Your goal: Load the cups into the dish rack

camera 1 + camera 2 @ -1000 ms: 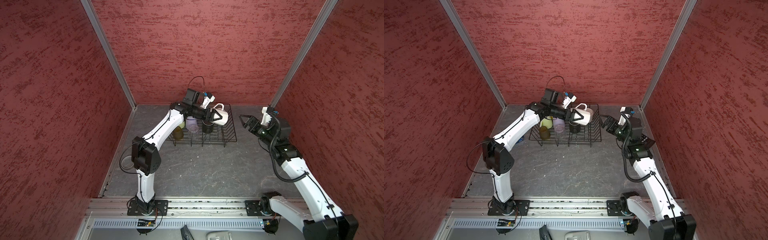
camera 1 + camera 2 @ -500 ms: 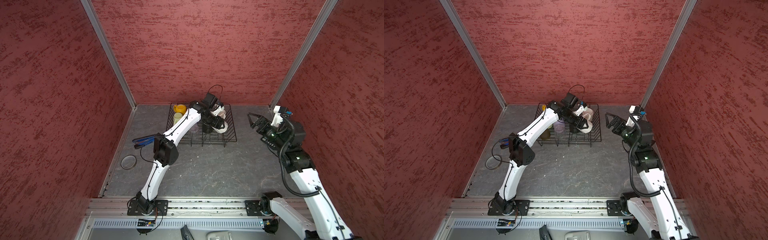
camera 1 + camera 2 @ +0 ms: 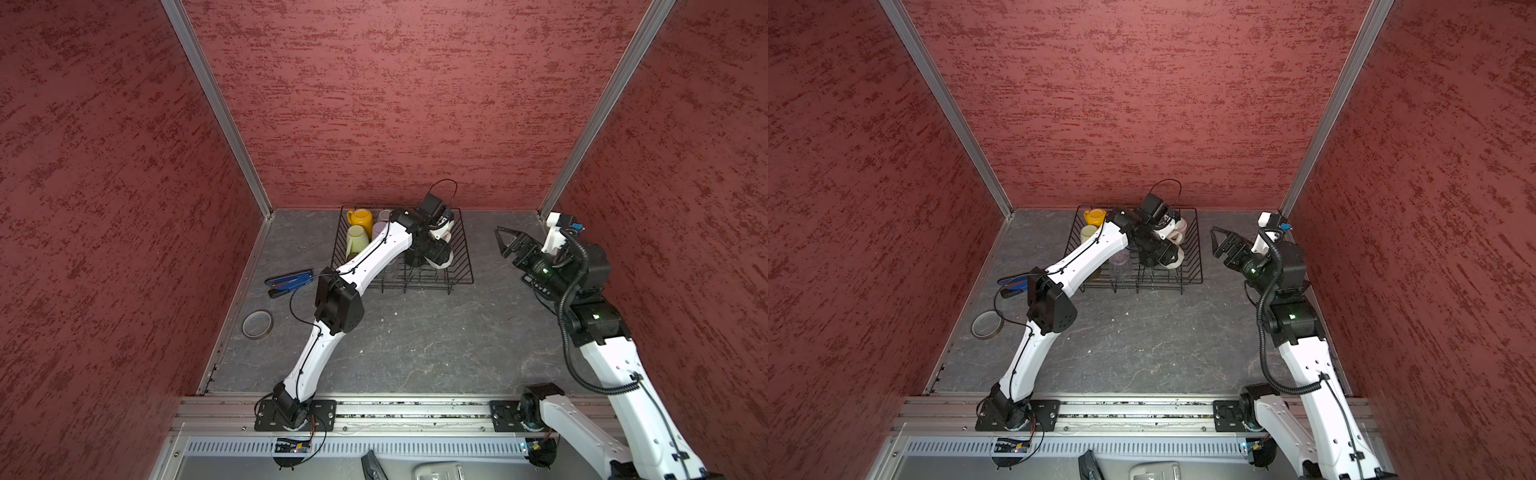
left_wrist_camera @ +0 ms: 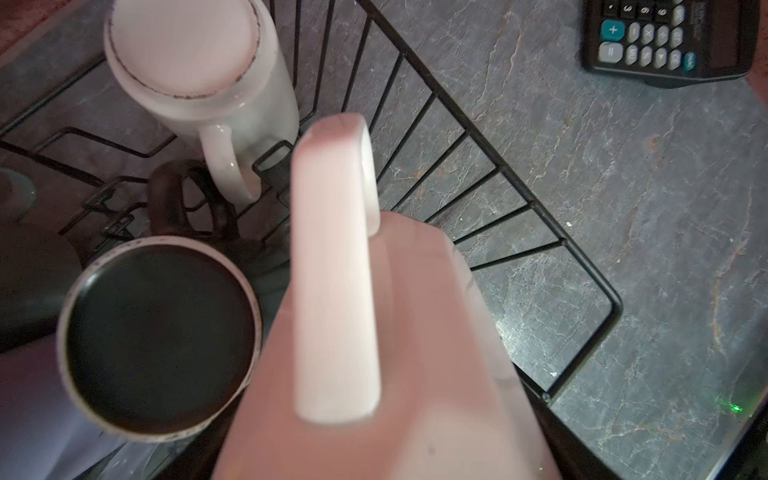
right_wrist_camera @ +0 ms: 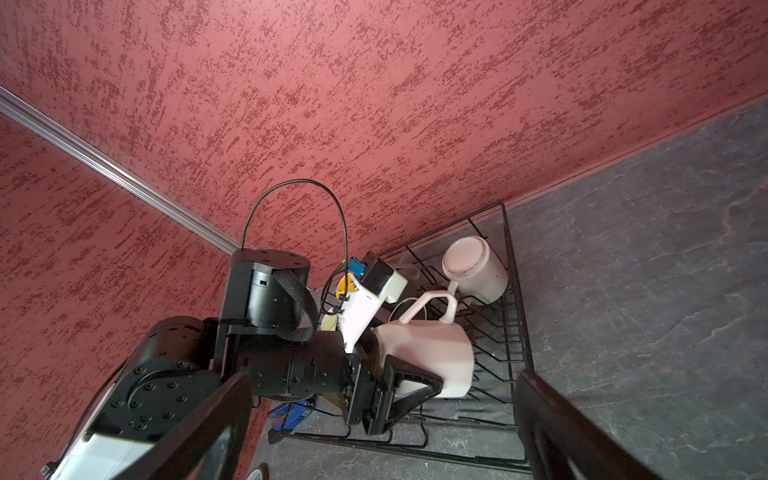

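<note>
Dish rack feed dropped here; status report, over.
Left gripper jaws clamped on faceted white mug, over dish rack. Right gripper open, empty, clear. Black mug close beside.

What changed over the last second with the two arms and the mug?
The left gripper, jaws shut on the white mug, lowered it into the right end of the dish rack. The right gripper, jaws open, drew slightly back to the right. The rack and the other cups stayed put.

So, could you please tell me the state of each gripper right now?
Left gripper: closed on the white mug.
Right gripper: open, holding nothing.
</note>
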Tool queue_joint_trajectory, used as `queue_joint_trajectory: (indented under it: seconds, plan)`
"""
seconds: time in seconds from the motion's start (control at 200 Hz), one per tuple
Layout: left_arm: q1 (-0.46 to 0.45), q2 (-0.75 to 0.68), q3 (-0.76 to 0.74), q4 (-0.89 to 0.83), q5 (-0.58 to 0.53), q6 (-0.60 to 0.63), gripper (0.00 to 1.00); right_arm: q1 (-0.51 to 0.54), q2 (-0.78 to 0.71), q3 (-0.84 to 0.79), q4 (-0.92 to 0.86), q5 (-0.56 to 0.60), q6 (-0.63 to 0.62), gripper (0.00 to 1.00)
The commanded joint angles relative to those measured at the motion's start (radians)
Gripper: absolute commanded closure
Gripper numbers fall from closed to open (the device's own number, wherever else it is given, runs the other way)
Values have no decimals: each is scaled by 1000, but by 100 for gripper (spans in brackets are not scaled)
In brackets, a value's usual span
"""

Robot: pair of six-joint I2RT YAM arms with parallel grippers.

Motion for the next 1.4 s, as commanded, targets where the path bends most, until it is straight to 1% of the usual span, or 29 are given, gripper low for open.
queue_joint_trajectory:
  seconds: [0.0, 0.386, 0.486, 0.581, 0.646, 0.706, 0.822, 0.927, 1.217, 1.322, 1.393]
  plan:
    - [-18, 14, 47, 58, -31, 39, 100, -5, -9, -15, 6, -3, 4, 1]
    - [-45, 87, 71, 73, -92, 88, 100, -7, 3, -38, 35, -28, 26, 1]
    - [-54, 100, 71, 79, -109, 106, 85, -6, 4, -39, 39, -29, 26, 1]
    - [-57, 112, 73, 78, -112, 112, 65, -6, 7, -40, 41, -30, 28, 1]
    - [-58, 115, 73, 75, -118, 111, 49, -7, 9, -42, 42, -30, 27, 1]
    - [-59, 118, 73, 74, -123, 109, 37, -7, 14, -43, 45, -33, 29, 1]
    - [-58, 120, 73, 74, -127, 108, 23, -7, 19, -47, 52, -38, 32, 1]
    - [-58, 118, 72, 73, -124, 111, 15, -8, 18, -50, 54, -39, 32, 1]
    - [-65, 95, 64, 81, -120, 105, 0, -12, 17, -51, 49, -35, 28, 1]
    - [-64, 64, 50, 94, -115, 89, 0, -16, 21, -34, 28, -21, 6, 1]
    - [-65, 16, 6, 127, -114, 72, 0, -22, 31, -2, -5, -3, -31, 1]
